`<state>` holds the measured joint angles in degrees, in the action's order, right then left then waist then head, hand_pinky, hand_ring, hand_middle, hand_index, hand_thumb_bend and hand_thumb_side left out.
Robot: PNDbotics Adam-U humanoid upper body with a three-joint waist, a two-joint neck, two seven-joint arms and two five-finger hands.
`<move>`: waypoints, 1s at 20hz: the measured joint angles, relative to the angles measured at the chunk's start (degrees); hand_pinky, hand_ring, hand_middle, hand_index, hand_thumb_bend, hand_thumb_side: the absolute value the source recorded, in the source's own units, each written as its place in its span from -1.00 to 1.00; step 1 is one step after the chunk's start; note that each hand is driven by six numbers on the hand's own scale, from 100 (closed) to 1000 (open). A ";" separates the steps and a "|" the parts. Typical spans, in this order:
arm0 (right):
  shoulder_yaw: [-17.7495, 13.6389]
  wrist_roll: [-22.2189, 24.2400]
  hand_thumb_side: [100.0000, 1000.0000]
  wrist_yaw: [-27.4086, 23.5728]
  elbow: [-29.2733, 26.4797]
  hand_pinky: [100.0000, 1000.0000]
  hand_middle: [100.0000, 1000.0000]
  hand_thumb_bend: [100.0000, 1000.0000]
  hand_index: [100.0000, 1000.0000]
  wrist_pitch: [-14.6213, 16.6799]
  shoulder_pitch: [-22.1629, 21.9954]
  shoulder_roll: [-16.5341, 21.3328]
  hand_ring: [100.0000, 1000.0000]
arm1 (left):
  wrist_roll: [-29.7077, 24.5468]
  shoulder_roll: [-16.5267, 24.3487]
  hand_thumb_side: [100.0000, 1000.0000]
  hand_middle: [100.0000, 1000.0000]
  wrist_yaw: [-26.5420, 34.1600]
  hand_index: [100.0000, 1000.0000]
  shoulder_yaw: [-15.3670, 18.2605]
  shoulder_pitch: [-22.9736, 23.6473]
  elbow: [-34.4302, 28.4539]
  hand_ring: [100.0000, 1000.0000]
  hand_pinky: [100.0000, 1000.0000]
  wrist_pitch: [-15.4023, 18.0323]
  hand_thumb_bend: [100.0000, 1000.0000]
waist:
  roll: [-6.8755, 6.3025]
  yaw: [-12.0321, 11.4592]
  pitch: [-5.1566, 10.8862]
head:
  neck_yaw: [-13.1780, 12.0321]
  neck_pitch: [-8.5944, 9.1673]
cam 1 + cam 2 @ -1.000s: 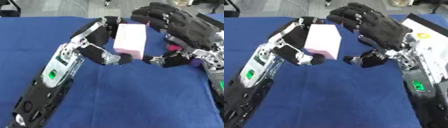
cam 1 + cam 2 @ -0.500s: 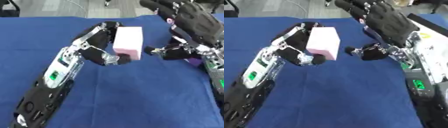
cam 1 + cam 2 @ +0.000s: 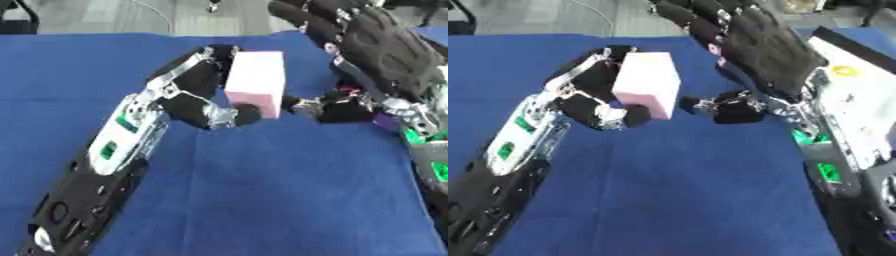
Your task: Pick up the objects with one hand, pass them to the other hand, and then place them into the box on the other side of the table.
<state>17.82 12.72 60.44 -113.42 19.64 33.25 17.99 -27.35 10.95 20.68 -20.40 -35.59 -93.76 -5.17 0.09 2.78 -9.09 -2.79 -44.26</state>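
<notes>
Holding the pink block (image 3: 255,82) in my left hand (image 3: 203,102), I note the fingers curl behind it and the thumb presses its lower front corner; the block is lifted clear of the blue table (image 3: 262,190), near the middle of the far half. My right hand (image 3: 750,47) hovers just beside it, fingers spread and straight above, thumb reaching in close to the block's lower right edge — grasping nothing as yet. Risk, as I judge it: the handover is the weak step. If the left hand lets go before the right has closed round the block, it drops to the cloth; a block pinched only at its lower end could also pivot out. The block is roughly a cube, top leaning slightly away from me, one face toward the camera. The white box (image 3: 859,105) waits at the table's right edge, well apart.
</notes>
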 measured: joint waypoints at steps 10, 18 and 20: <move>-0.04 5.12 -0.98 -3.05 0.00 1.00 0.85 -0.14 0.89 2.74 0.36 1.00 0.87 | -0.34 -0.02 -0.91 -0.14 3.03 0.10 -1.18 -0.77 0.55 -0.13 0.19 -1.43 -0.32 | 0.03 0.00 0.00 | 0.23 0.00; -0.08 6.38 -1.00 -5.44 0.00 1.00 0.83 -0.13 0.83 4.11 0.54 1.44 0.86 | -1.85 0.02 -0.90 -0.13 4.29 0.10 -2.09 -1.20 1.80 -0.12 0.20 -2.65 -0.38 | 0.16 -0.02 0.00 | 0.22 0.00; -0.10 6.21 -1.00 -5.85 0.00 1.00 0.82 -0.11 0.84 4.34 0.56 1.47 0.85 | -2.07 0.02 -0.90 -0.13 4.39 0.10 -2.25 -1.26 2.02 -0.12 0.20 -2.74 -0.39 | 0.16 -0.02 0.00 | 0.21 0.00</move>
<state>17.72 18.93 54.59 -113.42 23.98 33.81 19.46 -29.41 10.97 25.07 -22.65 -36.85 -91.74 -7.91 0.26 2.76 -9.09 -2.58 -44.26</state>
